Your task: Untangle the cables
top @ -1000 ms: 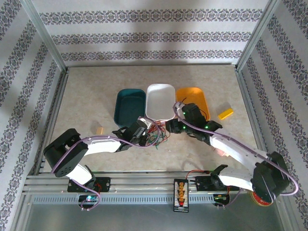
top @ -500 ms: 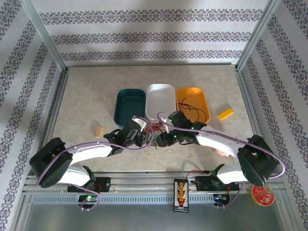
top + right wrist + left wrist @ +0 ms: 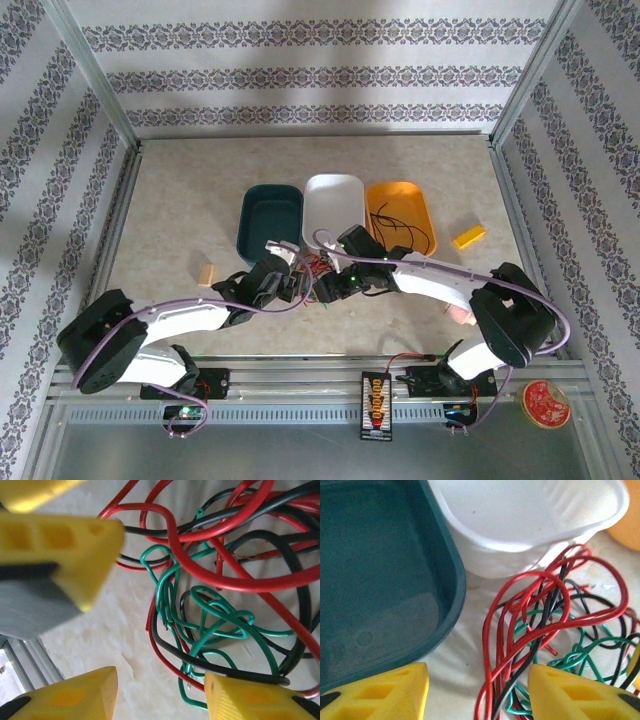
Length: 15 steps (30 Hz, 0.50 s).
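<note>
A: Right, table (image 3: 180, 200) first. What sits on it?

B: Three trays in a row. White tray (image 3: 333, 205) is mid-row, teal tray (image 3: 270, 215) just beside its left wall, orange tray (image 3: 410, 195) just beside its right wall.

A: Cables?

B: The cables (image 3: 320, 268) are red, green and black strands looped through one another. They lie in one bundle on the table, just in front of the white tray's near wall. A black strand lies apart from the bundle, in the orange tray.

A: Grippers?

B: Left gripper (image 3: 477, 690) is near the white tray's near-left corner, at the bundle's left edge. Its fingers are spread, with red and black strands running between them and nothing pinched. Right gripper (image 3: 160, 695) reaches in from the white tray's right, low over the green loops. Its fingers are also spread, clamped on no strand.

A: Small items?

B: Yellow block (image 3: 468, 237) lies well right of the white tray, past the orange one. Wooden block (image 3: 207, 274) lies well to its left, beyond the teal tray's near corner.
</note>
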Tool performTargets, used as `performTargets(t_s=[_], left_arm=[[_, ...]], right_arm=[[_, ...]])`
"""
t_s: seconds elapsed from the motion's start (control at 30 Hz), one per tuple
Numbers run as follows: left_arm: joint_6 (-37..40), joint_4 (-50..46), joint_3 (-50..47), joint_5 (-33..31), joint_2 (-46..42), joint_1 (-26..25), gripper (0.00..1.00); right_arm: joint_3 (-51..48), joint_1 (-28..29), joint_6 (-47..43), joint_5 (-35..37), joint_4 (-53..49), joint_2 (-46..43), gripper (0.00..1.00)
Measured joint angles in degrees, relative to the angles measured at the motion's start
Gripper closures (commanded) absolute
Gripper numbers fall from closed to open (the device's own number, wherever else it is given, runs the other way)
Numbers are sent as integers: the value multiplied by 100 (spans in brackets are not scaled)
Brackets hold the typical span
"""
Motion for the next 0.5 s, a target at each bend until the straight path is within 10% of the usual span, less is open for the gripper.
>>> performTargets(t_s=[0.27, 0.5], left_arm=[[306, -17, 516, 575, 667, 0, 94], [599, -164, 586, 1281, 682, -2, 100]], right_arm=[[57, -103, 52, 83, 59, 109, 51], [52, -435, 245, 354, 83, 107, 52]])
